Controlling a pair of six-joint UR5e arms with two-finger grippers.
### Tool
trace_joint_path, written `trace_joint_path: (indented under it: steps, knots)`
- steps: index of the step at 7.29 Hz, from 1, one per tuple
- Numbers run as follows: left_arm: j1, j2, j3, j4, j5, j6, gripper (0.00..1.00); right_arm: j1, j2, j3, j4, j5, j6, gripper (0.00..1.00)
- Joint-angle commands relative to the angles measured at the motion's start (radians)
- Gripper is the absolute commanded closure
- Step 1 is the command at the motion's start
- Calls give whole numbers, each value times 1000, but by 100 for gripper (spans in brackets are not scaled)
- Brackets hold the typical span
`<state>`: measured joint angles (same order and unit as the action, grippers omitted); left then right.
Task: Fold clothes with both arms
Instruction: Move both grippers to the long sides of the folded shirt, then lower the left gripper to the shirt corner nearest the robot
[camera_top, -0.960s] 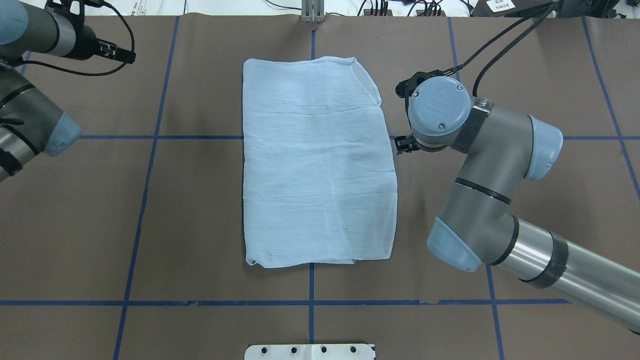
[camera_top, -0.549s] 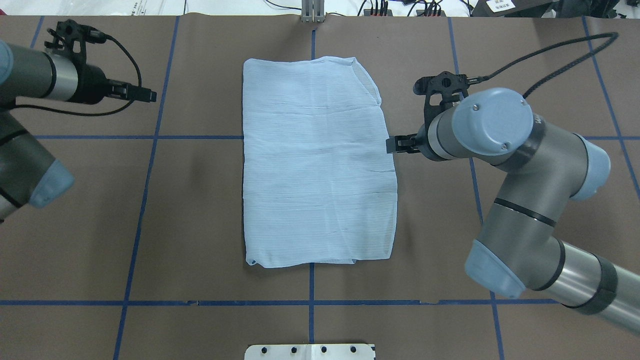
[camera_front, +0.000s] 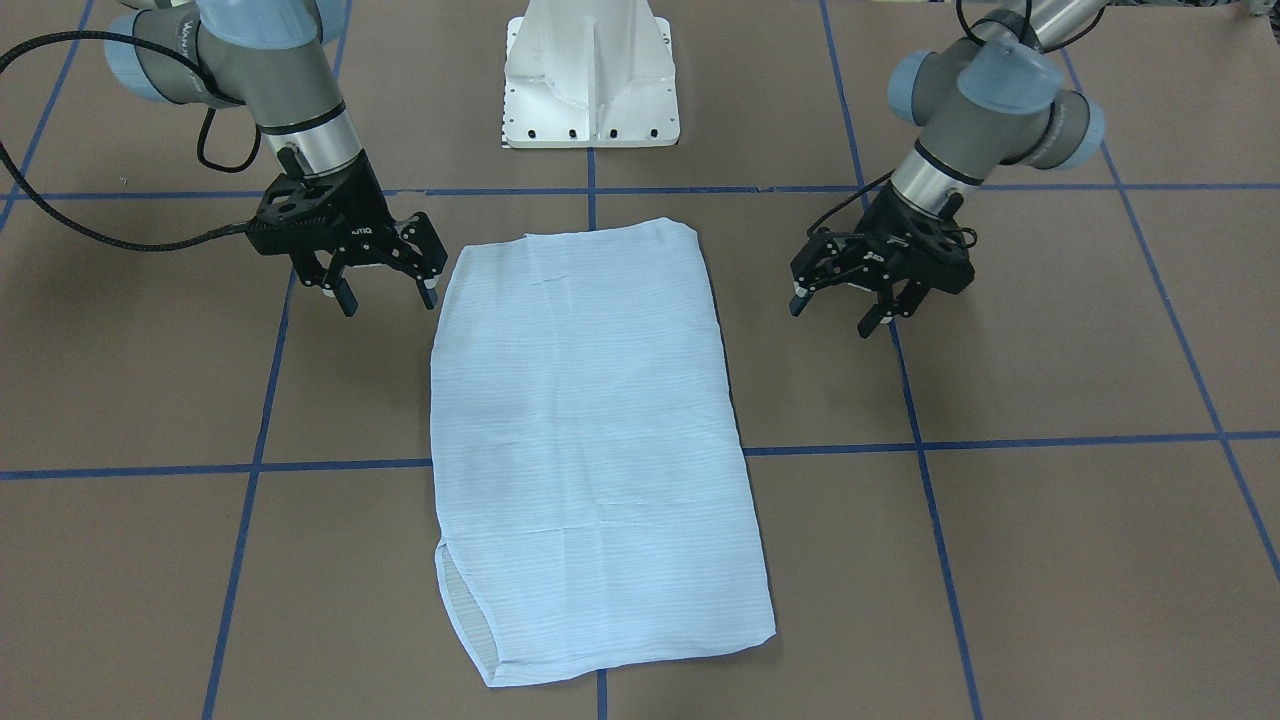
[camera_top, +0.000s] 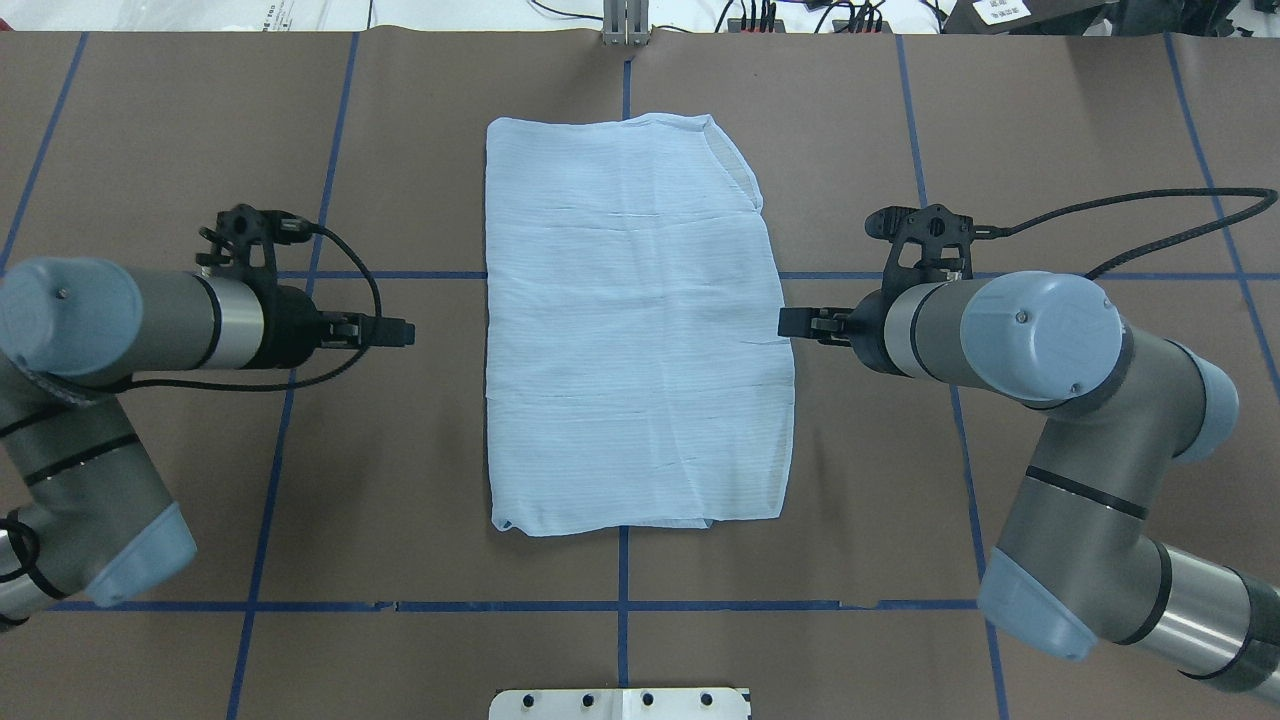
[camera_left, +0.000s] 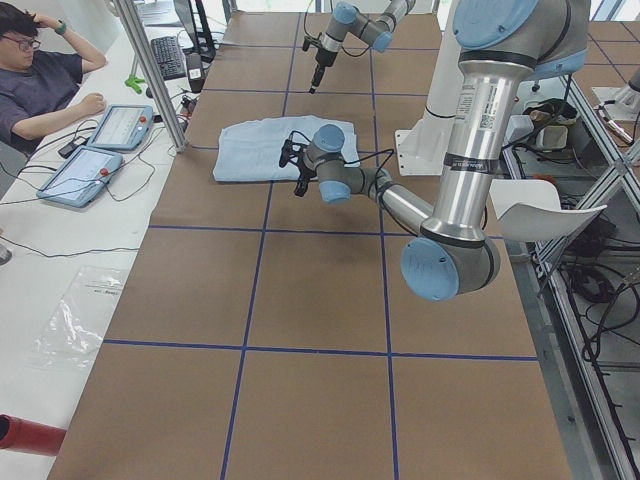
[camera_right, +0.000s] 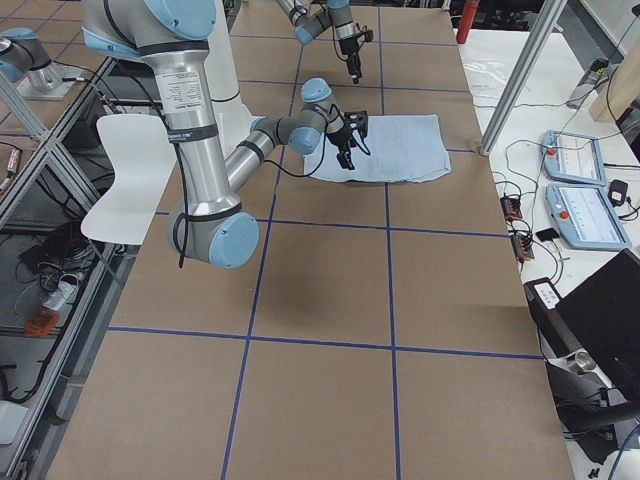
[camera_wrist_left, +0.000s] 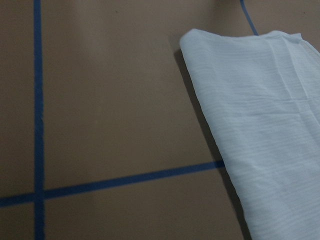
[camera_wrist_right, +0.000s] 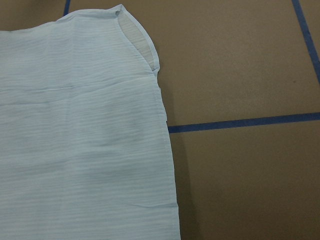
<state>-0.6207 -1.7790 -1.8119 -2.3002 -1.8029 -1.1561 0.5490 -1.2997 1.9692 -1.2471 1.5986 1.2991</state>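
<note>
The pale blue striped shirt (camera_top: 635, 330) lies flat on the brown table, folded into a tall rectangle; it also shows in the front view (camera_front: 590, 440). Its collar and buttons are hidden. My left gripper (camera_top: 400, 333) is open and empty, level with the shirt's middle and well apart from its left edge; the front view (camera_front: 832, 317) shows its spread fingers. My right gripper (camera_top: 790, 322) is open and empty, right beside the shirt's right edge (camera_front: 388, 300). The left wrist view shows a shirt corner (camera_wrist_left: 265, 125); the right wrist view shows the curved edge (camera_wrist_right: 80, 140).
The white pedestal base (camera_front: 592, 75) stands at the robot's side of the table. Blue tape lines (camera_top: 300, 274) cross the brown surface. Cables and plugs (camera_top: 800, 15) line the far edge. A seated operator (camera_left: 40, 85) and tablets (camera_left: 100, 150) are beyond it.
My left arm has swung in from the far left corner towards the shirt's left edge. My right gripper has slid a little along the right edge towards the robot.
</note>
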Motion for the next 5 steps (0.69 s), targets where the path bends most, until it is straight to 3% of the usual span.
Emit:
trace_joint_path:
  steps: [1, 2, 4, 5]
  knots:
    - [138, -51, -85, 211, 69, -103, 0, -23, -4, -4, 5, -25, 9, 0]
    - [215, -98, -84, 256, 124, -149, 0, -23, -7, -3, 5, -25, 9, 0]
    - [307, -141, -77, 313, 135, -218, 3, -26, -7, -4, 5, -25, 11, 0]
    - [311, -145, -69, 314, 135, -221, 27, -29, -7, -4, 5, -25, 11, 0]
